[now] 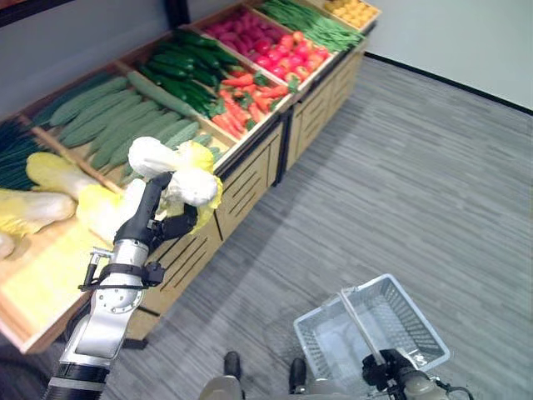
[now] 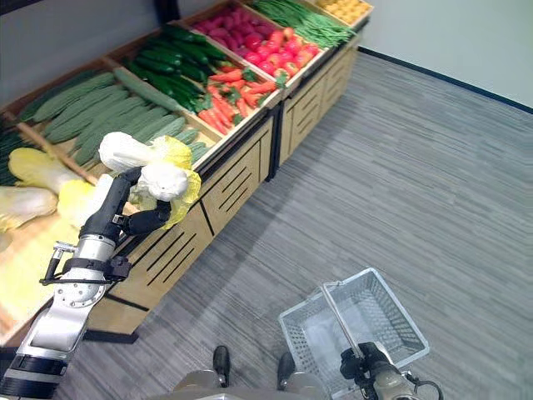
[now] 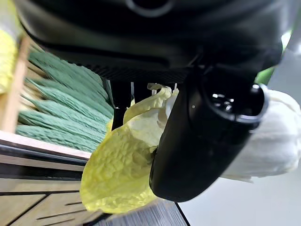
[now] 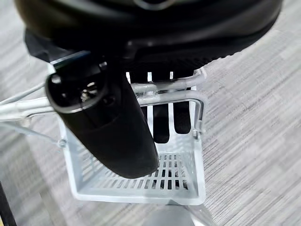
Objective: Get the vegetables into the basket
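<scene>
My left hand (image 1: 158, 218) is shut on two napa cabbages (image 1: 179, 173), white at the stalk with yellow leaves, held up in front of the produce stand's edge. The left wrist view shows yellow leaves (image 3: 124, 165) and a white stalk (image 3: 273, 141) past my thumb (image 3: 202, 136). At the lower right a pale plastic basket (image 1: 408, 321) hangs over the grey floor, its handle (image 4: 164, 92) gripped by my right hand (image 2: 371, 364), fingers curled round the wire. The basket holds nothing.
A long wooden produce stand (image 1: 250, 179) runs along the left: more napa cabbages (image 1: 37, 208), cucumbers (image 1: 117, 121), dark green cucumbers (image 1: 187, 71), carrots (image 1: 246, 100), red vegetables (image 1: 266, 42) and green beans (image 1: 312, 21). Grey plank floor (image 1: 400, 183) lies open to the right.
</scene>
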`<state>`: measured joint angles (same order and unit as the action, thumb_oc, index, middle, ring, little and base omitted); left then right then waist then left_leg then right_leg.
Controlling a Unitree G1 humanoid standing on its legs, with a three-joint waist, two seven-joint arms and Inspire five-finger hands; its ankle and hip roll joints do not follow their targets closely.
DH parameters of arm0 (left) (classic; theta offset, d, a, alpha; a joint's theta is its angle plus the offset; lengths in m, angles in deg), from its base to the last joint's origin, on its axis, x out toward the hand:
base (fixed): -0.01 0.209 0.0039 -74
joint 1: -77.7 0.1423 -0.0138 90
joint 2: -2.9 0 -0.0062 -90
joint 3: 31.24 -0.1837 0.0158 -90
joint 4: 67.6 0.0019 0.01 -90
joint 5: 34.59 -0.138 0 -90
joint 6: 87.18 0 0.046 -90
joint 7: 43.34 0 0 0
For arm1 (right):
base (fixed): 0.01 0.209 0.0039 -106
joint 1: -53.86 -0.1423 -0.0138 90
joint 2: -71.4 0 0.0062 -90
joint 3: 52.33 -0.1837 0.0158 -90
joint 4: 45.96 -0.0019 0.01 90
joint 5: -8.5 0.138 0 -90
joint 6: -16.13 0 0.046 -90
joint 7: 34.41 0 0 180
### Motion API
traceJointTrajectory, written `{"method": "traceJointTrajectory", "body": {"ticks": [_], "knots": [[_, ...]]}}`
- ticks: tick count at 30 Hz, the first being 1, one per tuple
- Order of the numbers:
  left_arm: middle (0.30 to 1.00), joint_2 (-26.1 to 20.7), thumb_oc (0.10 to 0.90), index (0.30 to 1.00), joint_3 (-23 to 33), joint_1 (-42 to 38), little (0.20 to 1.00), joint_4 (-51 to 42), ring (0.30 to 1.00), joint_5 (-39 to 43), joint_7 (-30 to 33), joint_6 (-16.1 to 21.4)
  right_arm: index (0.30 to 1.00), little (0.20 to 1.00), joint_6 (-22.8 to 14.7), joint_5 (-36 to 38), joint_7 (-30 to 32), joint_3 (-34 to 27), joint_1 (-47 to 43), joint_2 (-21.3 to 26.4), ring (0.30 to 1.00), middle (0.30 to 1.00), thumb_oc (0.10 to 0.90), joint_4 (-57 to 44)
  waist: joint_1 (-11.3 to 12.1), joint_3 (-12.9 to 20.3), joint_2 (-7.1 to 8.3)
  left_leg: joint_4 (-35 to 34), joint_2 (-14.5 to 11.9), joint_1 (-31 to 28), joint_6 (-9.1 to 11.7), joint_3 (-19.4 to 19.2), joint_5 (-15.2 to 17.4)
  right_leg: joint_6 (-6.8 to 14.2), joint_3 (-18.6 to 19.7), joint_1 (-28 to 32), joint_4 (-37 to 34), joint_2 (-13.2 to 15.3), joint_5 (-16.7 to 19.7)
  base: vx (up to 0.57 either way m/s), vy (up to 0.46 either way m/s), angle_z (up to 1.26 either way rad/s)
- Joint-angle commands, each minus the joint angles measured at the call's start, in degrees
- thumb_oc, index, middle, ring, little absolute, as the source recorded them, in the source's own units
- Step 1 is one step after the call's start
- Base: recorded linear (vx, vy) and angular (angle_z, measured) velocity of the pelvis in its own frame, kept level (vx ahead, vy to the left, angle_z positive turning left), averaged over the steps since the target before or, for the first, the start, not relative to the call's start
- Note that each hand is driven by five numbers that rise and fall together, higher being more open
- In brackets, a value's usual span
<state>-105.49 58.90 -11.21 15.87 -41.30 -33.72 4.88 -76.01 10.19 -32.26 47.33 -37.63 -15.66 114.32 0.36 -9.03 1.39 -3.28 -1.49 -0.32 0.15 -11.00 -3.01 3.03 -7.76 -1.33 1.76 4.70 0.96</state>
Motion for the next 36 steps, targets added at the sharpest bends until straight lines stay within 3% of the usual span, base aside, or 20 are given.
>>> {"method": "traceJointTrajectory", "body": {"ticks": [1,2,9,11,12,13,16,19,21,22,24,27,32,34,35,36], "knots": [[0.3,-3.09,0.4,0.3,4.93,-5.91,0.3,-9.07,0.3,-0.25,3.66,6.22,0.3,0.3,-1.15,3.06,0.14,0.82,0.19,0.59,0.3,0.3,0.4,-0.64,1.1,1.12,0.48,9.61,0.63,0.45,-1.04,-1.41,11.49,3.03,-1.69,0.28,0.67,1.7,-2.65,0.05,0.326,-0.23],[0.3,-3.71,0.4,0.3,4.6,-6.41,0.3,-9.05,0.3,-0.38,3.74,5.92,0.3,0.3,-1.06,3.1,0.12,1.07,0.04,0.15,0.3,0.3,0.4,-0.73,0.97,1.0,0.38,9.86,1.22,-0.3,-2.02,-2.26,12.45,3.48,-0.2,-0.3,2.04,2.03,-2.69,0.02,0.167,-0.13],[0.3,-4.11,0.4,0.3,3.85,-7.48,0.3,-9.05,0.3,0.38,3.55,5.6,0.3,0.3,-0.9,3.34,-0.08,0.69,0.41,-0.46,0.3,0.3,0.4,-1.18,0.27,0.47,0.1,13.27,1.95,-0.43,-3.52,-4.65,15.34,4.85,1.79,-1.01,2.95,3.22,-0.98,0.0,0.172,-0.25],[0.3,-4.3,0.4,0.3,3.43,-8.26,0.3,-8.88,0.3,0.65,3.74,5.7,0.3,0.3,-0.9,3.61,0.05,0.68,-0.05,-0.43,0.3,0.3,0.4,-1.73,0.17,0.04,-0.07,15.07,1.76,0.28,-4.03,-6.42,16.31,5.53,3.31,-1.93,2.34,3.3,0.95,-0.08,0.171,-0.32],[0.3,-4.49,0.4,0.3,3.16,-8.92,0.3,-8.91,0.3,0.69,3.82,5.82,0.3,0.3,-0.96,3.36,0.19,0.92,-0.8,-0.21,0.3,0.3,0.4,-2.4,-0.39,-0.76,-0.26,15.49,1.82,0.64,-4.56,-8.54,16.94,7.4,4.68,-3.27,1.49,3.67,4.39,-0.11,0.148,-0.38],[0.3,-4.51,0.4,0.3,3.18,-8.97,0.3,-8.85,0.3,0.69,3.84,5.86,0.3,0.3,-0.94,3.36,0.19,0.93,-0.87,-0.22,0.3,0.3,0.4,-2.41,-0.12,-0.73,-0.19,15.56,1.8,0.81,-4.59,-8.88,16.84,7.37,5.0,-3.48,1.33,3.64,4.68,-0.11,0.139,-0.55],[0.3,-5.1,0.4,0.3,3.35,-8.53,0.3,-8.69,0.3,0.95,4.53,6.1,0.3,0.3,-1.1,2.98,0.28,1.59,-1.9,-0.62,0.3,0.3,0.4,-3.41,0.59,-1.0,-1.19,13.52,0.56,0.13,-4.32,-12.78,16.82,9.11,2.91,-5.52,0.97,4.58,7.47,-0.04,0.09,-0.89],[0.3,-5.52,0.4,0.3,3.92,-7.58,0.3,-9.06,0.3,0.88,4.69,5.74,0.3,0.3,-1.19,2.59,0.29,2.16,-2.03,-0.91,0.3,0.3,0.4,-4.25,1.59,-1.2,-2.42,10.89,-0.77,-1.01,-3.79,-15.6,14.91,8.07,-6.56,-5.08,3.83,7.24,4.44,-0.07,-0.001,-1.14],[0.3,-5.45,0.4,0.3,4.09,-6.88,0.3,-9.09,0.3,1.03,4.16,5.27,0.3,0.3,-1.28,2.38,0.36,2.64,-1.58,-0.98,0.3,0.3,0.4,-4.94,1.09,0.08,-2.13,6.68,0.25,-2.18,-3.21,-16.07,12.98,6.86,-8.8,-1.67,8.08,7.18,0.53,-0.03,-0.137,-0.69],[0.3,-5.39,0.4,0.3,4.46,-6.54,0.3,-8.99,0.3,0.54,4.08,5.07,0.3,0.3,-1.35,2.25,0.33,2.9,-1.59,-0.98,0.3,0.3,0.4,-5.07,1.49,0.75,-1.72,6.27,0.53,-2.13,-3.0,-16.52,12.87,7.1,-9.49,0.12,6.44,6.88,0.69,0.0,-0.261,-0.2],[0.3,-4.82,0.4,0.3,5.34,-4.93,0.3,-8.73,0.3,0.96,3.48,5.36,0.3,0.3,-1.37,2.03,0.03,2.75,-1.22,-0.82,0.3,0.3,0.4,-5.58,1.57,1.48,-1.23,6.47,-0.08,-2.33,-2.04,-17.44,11.9,6.84,-8.18,0.71,2.74,5.7,0.69,-0.01,-0.274,-0.23],[0.3,-4.12,0.4,0.3,4.96,-4.04,0.3,-8.04,0.3,1.46,3.17,5.22,0.3,0.3,-1.35,2.22,-0.08,3.12,-0.72,-0.87,0.3,0.3,0.4,-5.91,1.31,1.95,-0.77,4.4,-1.06,-2.91,-0.42,-16.73,9.2,5.22,-8.19,1.6,1.14,3.88,-2.35,-0.02,-0.326,-0.19],[0.3,-3.31,0.4,0.3,4.46,-3.43,0.3,-6.88,0.3,3.17,2.55,5.0,0.3,0.3,-1.21,1.37,0.75,3.31,-0.43,-0.44,0.3,0.3,0.4,-6.7,0.71,1.74,-0.33,1.69,-2.03,-2.79,1.22,-14.14,5.86,3.39,-9.01,0.66,2.51,2.29,-5.37,-0.02,-0.265,0.17],[0.3,-2.81,0.4,0.3,4.39,-2.59,0.3,-6.11,0.3,4.16,1.81,4.99,0.3,0.3,-1.12,0.43,1.09,3.57,-0.55,0.17,0.3,0.3,0.4,-7.84,0.65,1.41,0.09,3.67,-3.11,-2.29,1.89,-13.64,6.38,2.52,-9.46,0.69,3.14,1.48,-6.5,0.03,-0.374,0.26],[0.3,-2.36,0.4,0.3,3.94,-1.81,0.3,-5.49,0.3,6.04,0.85,5.0,0.3,0.3,-1.18,0.43,1.46,3.51,-0.75,1.09,0.3,0.3,0.4,-9.68,0.92,0.2,0.77,11.21,-4.89,-0.01,2.71,-12.81,7.19,1.32,-9.75,1.42,3.4,1.12,-7.35,0.02,-0.329,0.28],[0.3,-2.39,0.4,0.3,3.94,-1.88,0.3,-5.45,0.3,6.13,0.81,5.03,0.3,0.3,-1.12,0.45,1.45,3.47,-0.73,1.11,0.3,0.3,0.4,-9.78,0.86,0.13,0.71,12.12,-5.21,0.41,2.87,-12.64,7.55,1.18,-9.86,1.47,3.37,0.98,-7.42,0.02,-0.291,0.24]]}}
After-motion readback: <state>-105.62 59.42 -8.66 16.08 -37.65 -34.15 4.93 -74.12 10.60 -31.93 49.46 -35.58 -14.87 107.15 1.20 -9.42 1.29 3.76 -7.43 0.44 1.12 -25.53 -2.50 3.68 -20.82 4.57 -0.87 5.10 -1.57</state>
